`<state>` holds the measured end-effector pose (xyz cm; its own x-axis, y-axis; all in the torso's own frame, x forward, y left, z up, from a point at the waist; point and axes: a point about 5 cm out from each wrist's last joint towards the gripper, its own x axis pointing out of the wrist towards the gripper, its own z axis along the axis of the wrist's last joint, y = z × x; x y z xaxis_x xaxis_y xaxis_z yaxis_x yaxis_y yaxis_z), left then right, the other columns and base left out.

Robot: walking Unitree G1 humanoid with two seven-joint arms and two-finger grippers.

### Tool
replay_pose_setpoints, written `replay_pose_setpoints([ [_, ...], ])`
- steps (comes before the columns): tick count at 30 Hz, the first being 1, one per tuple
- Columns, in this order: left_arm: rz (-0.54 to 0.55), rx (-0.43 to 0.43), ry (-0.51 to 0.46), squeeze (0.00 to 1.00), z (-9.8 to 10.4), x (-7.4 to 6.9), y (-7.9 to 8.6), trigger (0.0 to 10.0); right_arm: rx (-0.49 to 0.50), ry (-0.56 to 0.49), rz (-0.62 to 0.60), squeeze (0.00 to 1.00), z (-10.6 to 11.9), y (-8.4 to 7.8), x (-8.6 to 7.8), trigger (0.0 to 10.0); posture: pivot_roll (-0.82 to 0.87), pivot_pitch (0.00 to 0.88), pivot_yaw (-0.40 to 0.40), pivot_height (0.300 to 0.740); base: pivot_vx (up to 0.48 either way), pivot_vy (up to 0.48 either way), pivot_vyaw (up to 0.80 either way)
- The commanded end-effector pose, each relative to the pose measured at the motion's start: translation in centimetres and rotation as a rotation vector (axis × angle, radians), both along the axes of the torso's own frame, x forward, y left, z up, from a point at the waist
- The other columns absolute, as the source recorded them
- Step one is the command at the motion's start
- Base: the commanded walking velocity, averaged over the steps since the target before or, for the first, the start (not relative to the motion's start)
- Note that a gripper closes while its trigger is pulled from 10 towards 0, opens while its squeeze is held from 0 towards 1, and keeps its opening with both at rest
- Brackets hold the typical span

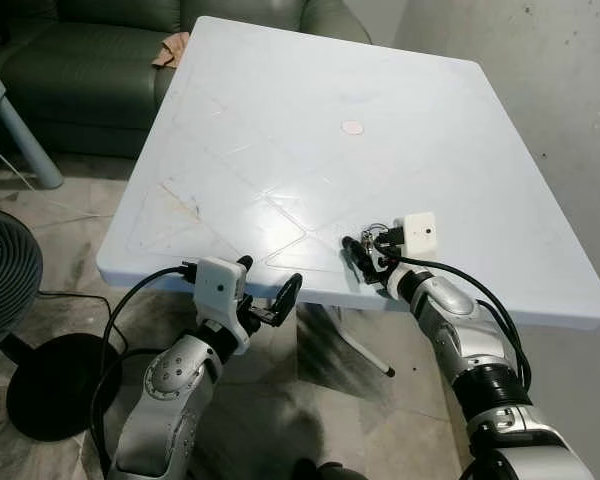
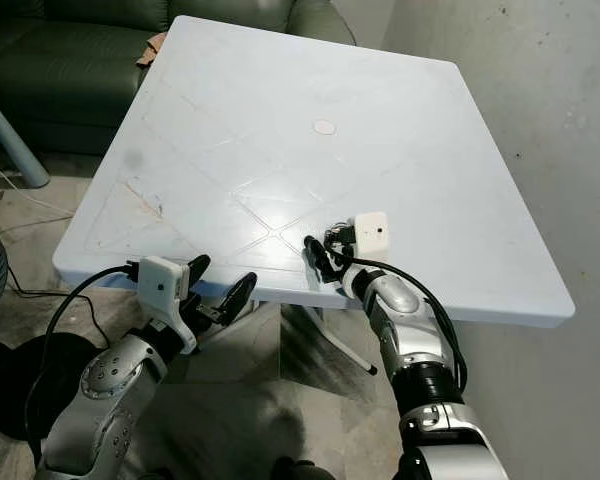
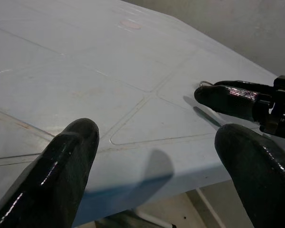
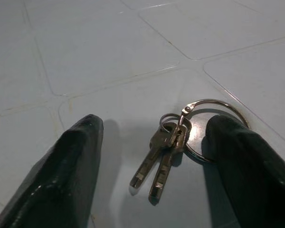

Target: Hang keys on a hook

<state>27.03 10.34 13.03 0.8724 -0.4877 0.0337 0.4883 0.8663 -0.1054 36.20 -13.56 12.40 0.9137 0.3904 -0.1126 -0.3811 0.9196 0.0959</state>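
Note:
A bunch of two small metal keys point(image 4: 162, 164) on a wire ring point(image 4: 213, 107) lies flat on the pale blue table point(image 1: 280, 120), near its front edge. My right gripper point(image 4: 154, 126) is low over the table, open, with one black finger on each side of the keys and nothing held. From the head, the keys point(image 1: 379, 234) lie just beside the right gripper point(image 1: 358, 255) and its white wrist camera. My left gripper point(image 1: 270, 277) is open and empty at the table's front edge, level with the tabletop.
A green sofa point(image 1: 80, 60) stands behind the table with a tan cloth point(image 1: 170, 50) on its seat. A black floor fan point(image 1: 0, 280) and its round base point(image 1: 50, 385) stand to my left. A grey wall point(image 1: 560, 60) rises on the right.

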Motion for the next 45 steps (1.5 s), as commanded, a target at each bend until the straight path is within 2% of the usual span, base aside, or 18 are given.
replay_pose_setpoints([
  [1, -0.008, -0.006, -0.007, 0.0, 0.32, -0.16, -0.31, 10.0, -0.006, 0.014, 0.001, 0.0, -0.23, -0.13, -0.02, 0.0, 0.03, 0.198, -0.148, 0.74, 0.0, 0.0, 0.0],
  [45, 0.023, -0.011, -0.019, 0.0, 0.59, 0.51, 0.08, 10.0, -0.051, -0.038, 0.031, 0.0, 0.58, -0.52, 0.18, 0.0, 0.02, 0.201, -0.15, 0.74, 0.0, 0.0, 0.0],
])
